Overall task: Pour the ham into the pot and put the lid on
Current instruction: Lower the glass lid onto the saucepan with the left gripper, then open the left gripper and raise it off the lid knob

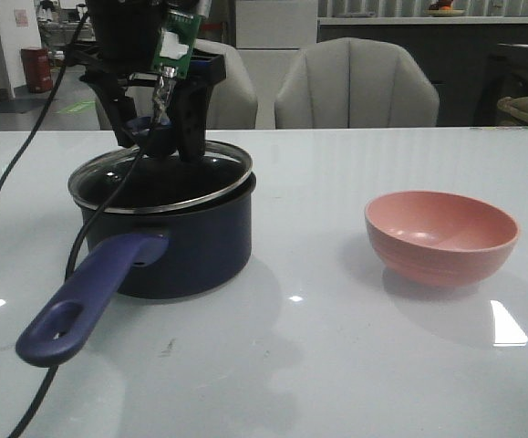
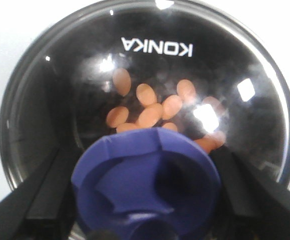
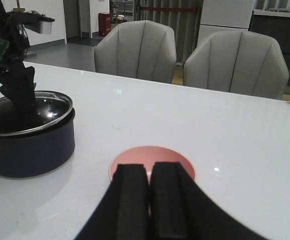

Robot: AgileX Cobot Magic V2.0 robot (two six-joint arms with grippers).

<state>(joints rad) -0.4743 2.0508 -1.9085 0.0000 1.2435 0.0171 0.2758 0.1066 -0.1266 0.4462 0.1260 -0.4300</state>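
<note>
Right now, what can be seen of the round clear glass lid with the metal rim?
The round clear glass lid has a shiny metal rim, a flared dark blue knob and upside-down KONKA lettering. It sits slightly tilted on the dark navy pot, one edge raised. The left gripper has its fingers on either side of the knob. Orange-pink ham pieces show through the glass.

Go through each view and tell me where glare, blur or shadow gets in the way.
Front view: ceiling-light glare on the table beside the bowl; the pot is dim. Left wrist view: the knob is blurred, and reflections on the lid partly wash out the ham. Right wrist view: the right gripper is a dark silhouette hiding much of the bowl.
</note>
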